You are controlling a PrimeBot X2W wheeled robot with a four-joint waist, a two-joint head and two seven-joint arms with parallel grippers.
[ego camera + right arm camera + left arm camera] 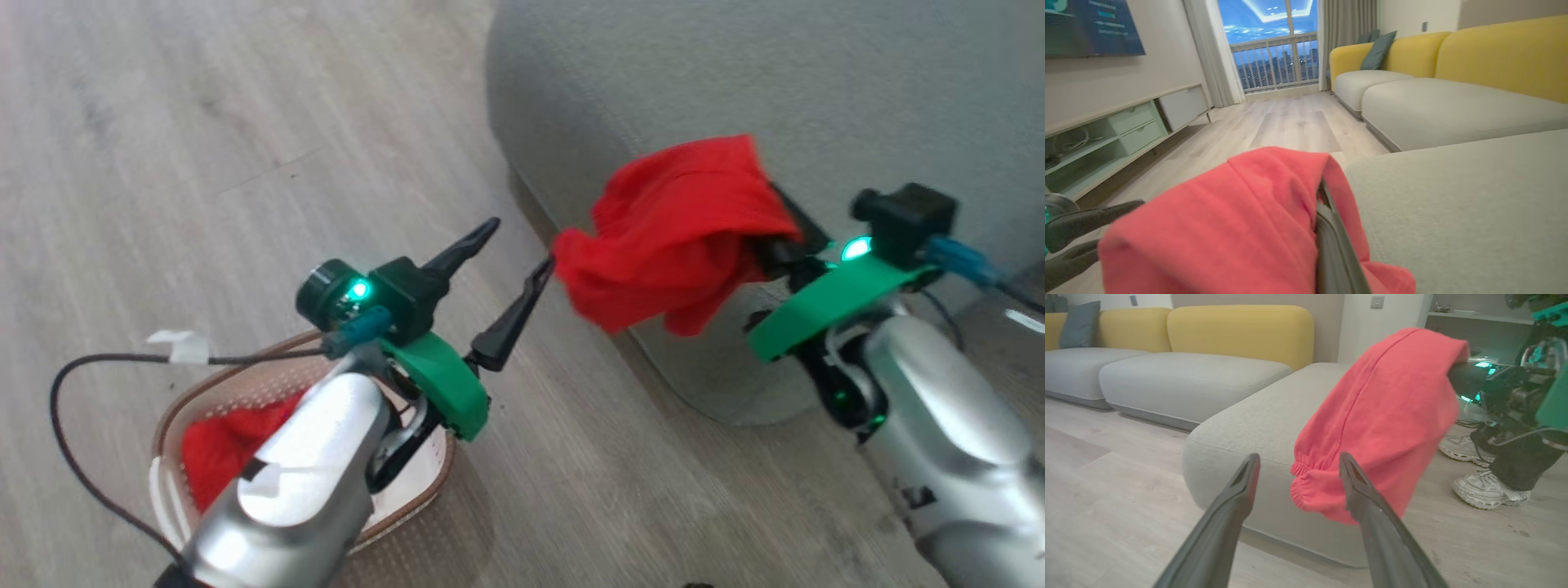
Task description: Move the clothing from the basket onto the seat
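Observation:
My right gripper (785, 233) is shut on a bright red garment (678, 233), held in the air at the rounded corner of the grey-green seat (735, 82). The cloth drapes over its fingers (1335, 245) and hangs down the seat's side (1384, 416). Open and holding nothing, my left gripper (518, 245) stands just left of the hanging cloth, its fingertips near the cuffed hem (1299, 457). More red clothing (224, 445) lies in the cream basket (437, 478) on the floor, partly hidden by my left forearm.
A person's pale shoes (1486, 492) stand on the wooden floor right of the seat. Grey sofa cushions with yellow backs (1453, 106) run beyond the seat. A low TV cabinet (1126, 130) lines the opposite wall.

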